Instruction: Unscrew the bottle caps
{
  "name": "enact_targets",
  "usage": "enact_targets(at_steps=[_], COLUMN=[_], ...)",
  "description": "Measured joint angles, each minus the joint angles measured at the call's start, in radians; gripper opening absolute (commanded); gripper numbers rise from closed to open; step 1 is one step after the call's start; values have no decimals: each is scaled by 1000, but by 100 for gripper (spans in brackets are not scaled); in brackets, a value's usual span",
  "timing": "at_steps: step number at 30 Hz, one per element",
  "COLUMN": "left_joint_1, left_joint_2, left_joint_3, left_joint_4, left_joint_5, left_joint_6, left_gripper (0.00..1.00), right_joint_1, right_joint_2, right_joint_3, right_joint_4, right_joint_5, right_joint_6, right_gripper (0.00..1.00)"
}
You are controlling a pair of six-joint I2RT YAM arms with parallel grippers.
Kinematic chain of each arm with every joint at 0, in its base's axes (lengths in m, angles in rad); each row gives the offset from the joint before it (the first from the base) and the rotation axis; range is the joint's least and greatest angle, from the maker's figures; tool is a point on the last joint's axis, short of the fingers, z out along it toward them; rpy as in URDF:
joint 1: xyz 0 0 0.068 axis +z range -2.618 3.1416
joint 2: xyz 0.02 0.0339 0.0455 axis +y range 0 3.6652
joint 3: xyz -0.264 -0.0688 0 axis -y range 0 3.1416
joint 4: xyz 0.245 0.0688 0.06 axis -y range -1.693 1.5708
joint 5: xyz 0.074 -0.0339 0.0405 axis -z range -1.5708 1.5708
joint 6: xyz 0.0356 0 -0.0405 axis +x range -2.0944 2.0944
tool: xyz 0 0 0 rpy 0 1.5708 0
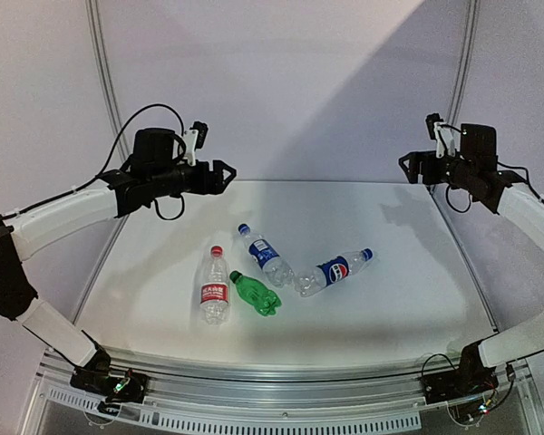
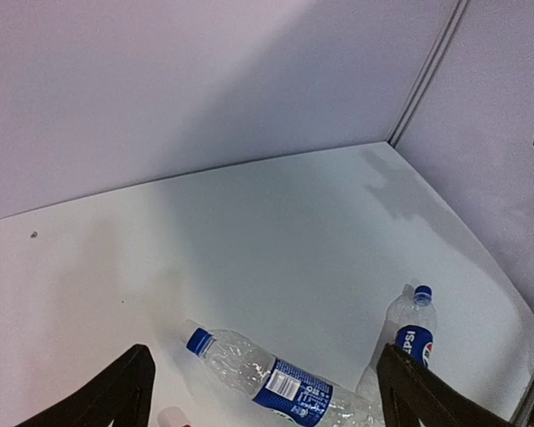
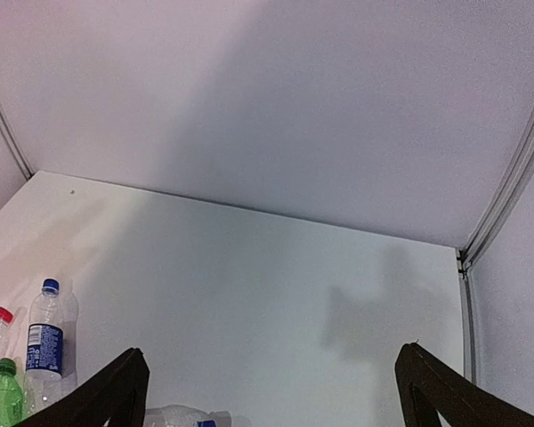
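Four bottles lie capped on the white table (image 1: pixel 390 299). The red-label bottle (image 1: pixel 214 288) has a red cap (image 1: pixel 217 251). The green bottle (image 1: pixel 257 294) has a green cap (image 1: pixel 236 275). The blue-label bottle (image 1: pixel 268 257) has a blue cap (image 1: pixel 243 229), and so does the Pepsi bottle (image 1: pixel 335 271) with its cap (image 1: pixel 367 255). My left gripper (image 1: pixel 227 172) hangs open high above the back left. Below and to the right of its fingers lie the blue-label bottle (image 2: pixel 280 381) and the Pepsi bottle (image 2: pixel 413 331). My right gripper (image 1: pixel 406 166) is open high at the back right, holding nothing.
White walls close the table at the back and both sides, with metal posts (image 1: pixel 102 72) in the corners. An aluminium rail (image 1: pixel 281 385) runs along the near edge between the arm bases. Bare table surface (image 3: pixel 276 285) lies under the right gripper.
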Motion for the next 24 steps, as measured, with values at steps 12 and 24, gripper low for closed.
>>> enact_targets(at_steps=[12, 24], left_joint_1=[-114, -294], left_joint_2=[182, 828], left_joint_3=[278, 1088], left_joint_4=[-179, -552], left_joint_5=[89, 115], left_joint_6=[79, 218], left_gripper=[90, 90], right_joint_1=[1, -26], right_joint_2=[35, 11], right_joint_3=[10, 49], right_joint_4=[-100, -166], right_joint_5=[3, -11], right_joint_6=[-5, -3], right_gripper=[99, 99])
